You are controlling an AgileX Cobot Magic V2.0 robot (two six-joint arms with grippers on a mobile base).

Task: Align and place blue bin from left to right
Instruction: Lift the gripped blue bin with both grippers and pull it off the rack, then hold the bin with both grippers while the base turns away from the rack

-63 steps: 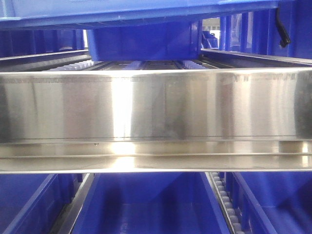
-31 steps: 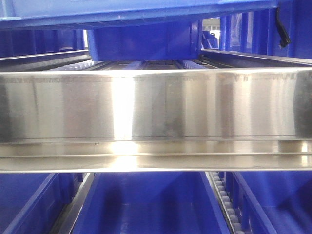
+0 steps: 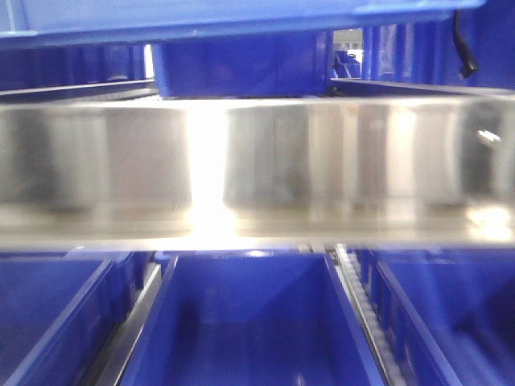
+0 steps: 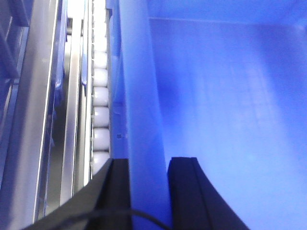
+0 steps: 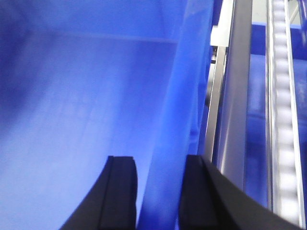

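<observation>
The blue bin fills both wrist views. Its left wall [image 4: 139, 96] runs up the left wrist view and its right wall [image 5: 184, 86] up the right wrist view, with the smooth floor [image 4: 230, 96] between them. My left gripper [image 4: 148, 163] is shut on the left wall, one black finger outside and one inside. My right gripper [image 5: 158, 160] is shut on the right wall the same way. In the front view a blue edge [image 3: 241, 16] of the bin crosses the top of the picture.
A polished steel shelf beam [image 3: 257, 169] spans the front view. Below it stand open blue bins [image 3: 249, 322] split by roller rails [image 3: 362, 314]. Another blue bin [image 3: 241, 68] sits behind on the upper level. White roller tracks [image 4: 100, 96] [image 5: 283, 96] flank the held bin.
The steel beam has shifted upward in the front view and is blurred. More of the lower bins shows beneath it.
</observation>
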